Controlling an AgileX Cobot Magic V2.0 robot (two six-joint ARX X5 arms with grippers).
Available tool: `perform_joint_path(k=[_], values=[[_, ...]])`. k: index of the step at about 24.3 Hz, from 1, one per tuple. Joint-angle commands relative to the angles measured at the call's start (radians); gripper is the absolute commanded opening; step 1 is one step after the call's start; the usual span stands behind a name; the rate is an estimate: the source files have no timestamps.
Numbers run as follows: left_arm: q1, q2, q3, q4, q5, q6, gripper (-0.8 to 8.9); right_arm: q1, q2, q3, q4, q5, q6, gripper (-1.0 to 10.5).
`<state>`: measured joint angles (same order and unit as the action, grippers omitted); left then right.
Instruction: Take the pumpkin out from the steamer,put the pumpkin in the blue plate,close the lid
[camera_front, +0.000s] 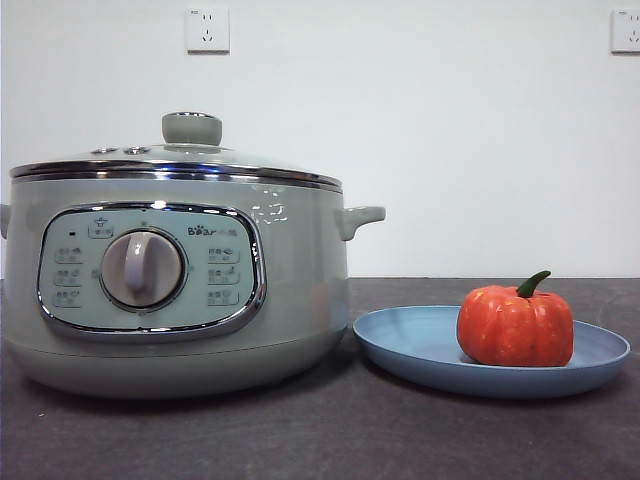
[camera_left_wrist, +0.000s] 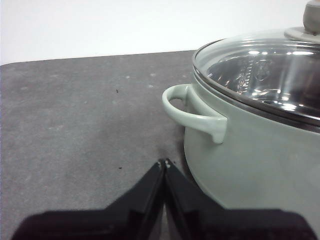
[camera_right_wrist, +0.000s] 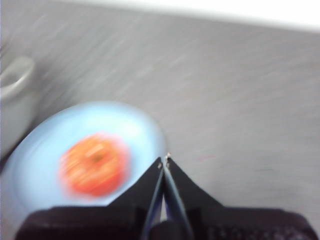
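The orange-red pumpkin with its green stem stands in the blue plate to the right of the sage-green steamer. The glass lid with its pale green knob sits on the steamer's chrome rim. My left gripper is shut and empty, low beside the steamer near its side handle; the lid shows closed there. My right gripper is shut and empty, above the plate's edge; the pumpkin shows blurred in the plate. Neither arm shows in the front view.
The dark grey table runs under everything. A white wall with two sockets stands behind. The steamer's side handle juts toward my left gripper.
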<state>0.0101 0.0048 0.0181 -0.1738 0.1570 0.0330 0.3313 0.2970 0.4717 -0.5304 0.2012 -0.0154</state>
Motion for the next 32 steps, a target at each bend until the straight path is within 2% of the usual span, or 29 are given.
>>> perform_joint_path(k=[1,2,5,10,16,23,32], values=[[-0.002,-0.002,-0.016,0.001,0.002,-0.006,-0.03,-0.119,-0.117,-0.007,0.006,-0.001,0.074,0.0],[-0.003,-0.002,-0.016,0.001,0.001,-0.006,-0.03,-0.163,-0.151,-0.008,0.019,-0.032,0.068,0.0],[-0.003,-0.002,-0.016,0.001,0.002,-0.006,-0.03,-0.255,-0.173,-0.051,0.108,-0.234,0.034,0.0],[-0.003,-0.002,-0.016,0.001,0.001,-0.006,-0.03,-0.308,-0.176,-0.215,0.278,-0.349,0.025,0.0],[-0.002,-0.002,-0.016,0.001,0.002,-0.006,-0.03,-0.309,-0.202,-0.372,0.441,-0.359,0.025,0.0],[-0.003,-0.002,-0.016,0.001,0.001,-0.006,-0.03,-0.297,-0.299,-0.438,0.4,-0.36,0.025,0.0],[-0.003,-0.002,-0.016,0.002,0.002,-0.006,-0.03,-0.27,-0.296,-0.465,0.372,-0.349,0.014,0.0]])
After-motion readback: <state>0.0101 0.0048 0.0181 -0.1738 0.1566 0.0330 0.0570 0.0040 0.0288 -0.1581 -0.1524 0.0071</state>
